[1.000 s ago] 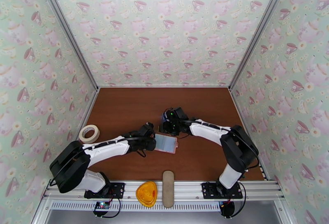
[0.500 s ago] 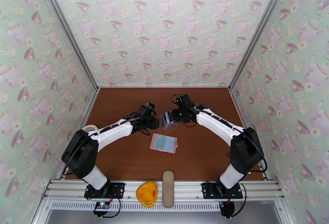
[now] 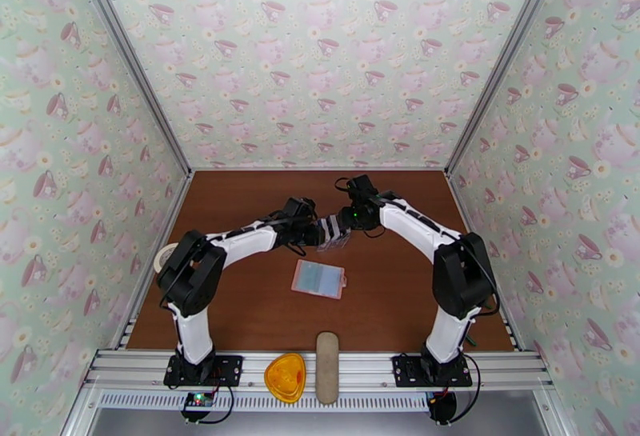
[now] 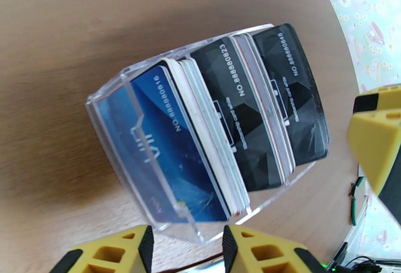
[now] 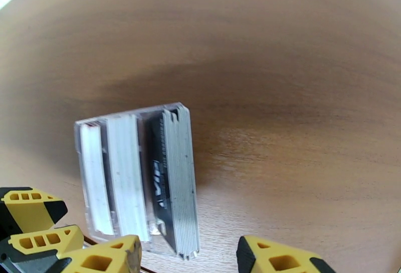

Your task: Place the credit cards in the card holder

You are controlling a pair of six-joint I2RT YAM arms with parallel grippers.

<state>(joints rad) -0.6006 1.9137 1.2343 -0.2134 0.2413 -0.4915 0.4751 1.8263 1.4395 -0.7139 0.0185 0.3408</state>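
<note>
On the brown tabletop [image 3: 240, 214], both arms reach inward and meet at a clear rack [image 3: 336, 245] near the middle. The left pincer [image 3: 314, 232] and right pincer [image 3: 345, 220] flank it, each released, with its fingers spread on nothing. The pink card holder [image 3: 318, 279] lies flat nearer the bases, apart from the rack, in the overhead view. The cards [image 4: 225, 118] stand upright in the rack. The left wrist view shows one blue face and black numbered faces; the right wrist view shows their white and dark edges.
</note>
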